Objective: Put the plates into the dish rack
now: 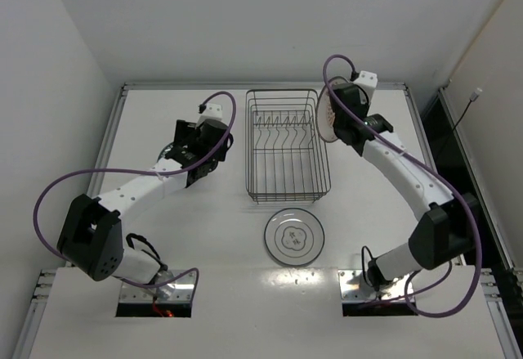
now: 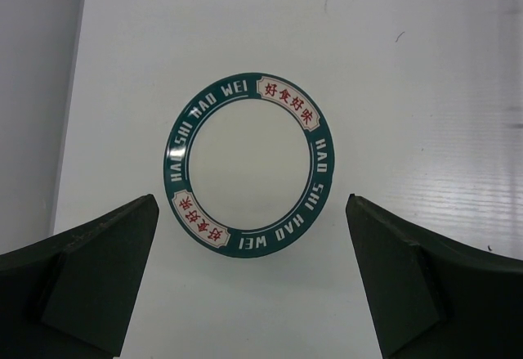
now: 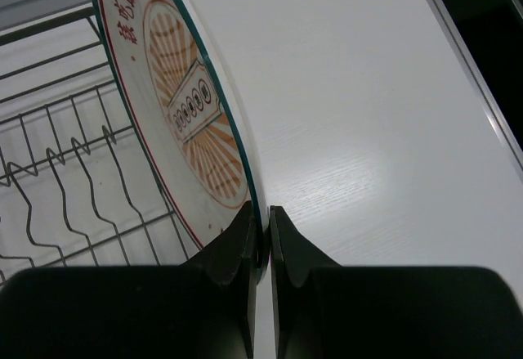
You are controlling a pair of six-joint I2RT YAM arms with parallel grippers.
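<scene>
Okay, working outward from the arm bases: closest in is a round white plate with a thin dark rim ring and a little centre motif [image 1: 294,236]. It lies flat on the white table [image 1: 221,236], just in front of the near end of the rectangular dark wire dish rack [image 1: 248,146]. Neither arm is near it, so I'd guess it's waiting its turn.

A bit further out, the left gripper [image 2: 252,204] hangs over a round white plate with a teal lettered rim band and red characters [image 2: 245,163], which lies flat on the table to the left of the rack. The jaws are spread wide, and the left wrist view frames the plate between them without contact. My read is that it's lined up for a pick. A flat plate only offers its rim to bite on, though, so that could be fiddly.

Furthest back, the right gripper [image 3: 265,216] has its jaws pinched tight on the rim of a round white plate with a reddish sunburst pattern and a thin teal edge [image 3: 184,114]. The plate is held up on edge, leaning a little, right beside the rack's far right side, with the upright wire tines [image 3: 82,159] just to its left. Makes sense, since edge-on is the only way it'll slip between the tines. None of the three is in the rack yet, so the job has barely begun.
</scene>
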